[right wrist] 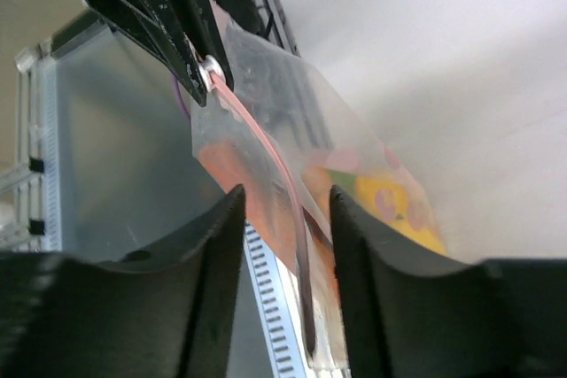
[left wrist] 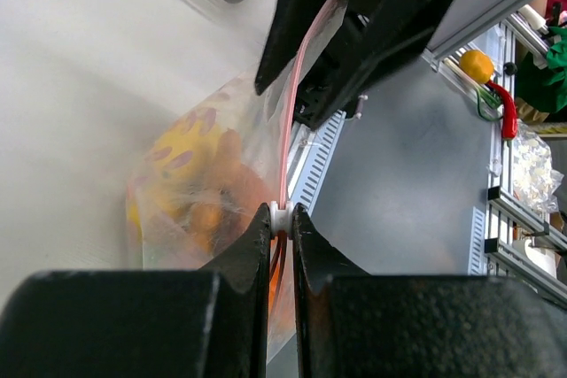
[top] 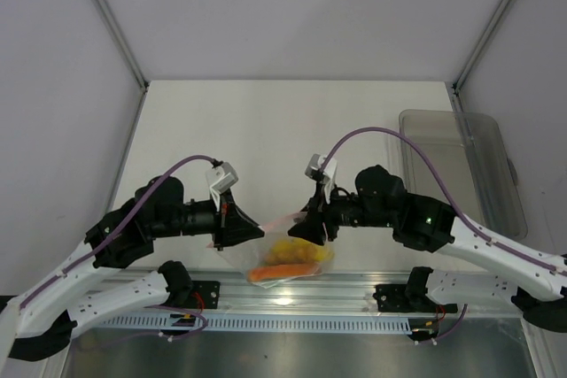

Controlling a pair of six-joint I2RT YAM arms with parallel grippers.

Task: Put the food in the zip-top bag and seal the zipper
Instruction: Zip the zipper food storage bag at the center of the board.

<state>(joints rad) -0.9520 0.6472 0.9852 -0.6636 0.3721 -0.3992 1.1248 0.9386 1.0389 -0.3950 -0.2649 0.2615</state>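
The zip-top bag (top: 292,258) hangs between my two grippers near the table's front edge, with the food (top: 288,250) inside: yellow pieces and an orange piece (top: 276,272). My left gripper (left wrist: 281,219) is shut on the white slider of the zipper (left wrist: 297,86), whose pink strip runs up toward the right gripper's black fingers (left wrist: 354,33). In the right wrist view my right gripper (right wrist: 285,196) stands open, its fingers on either side of the zipper (right wrist: 257,135) with gaps on both sides. Yellow food (right wrist: 399,205) shows through the plastic.
A rigid grey-clear tray (top: 461,165) stands at the right side of the table. An aluminium rail with a slotted cable duct (top: 310,298) runs along the near edge, just under the hanging bag. White walls enclose the table on three sides.
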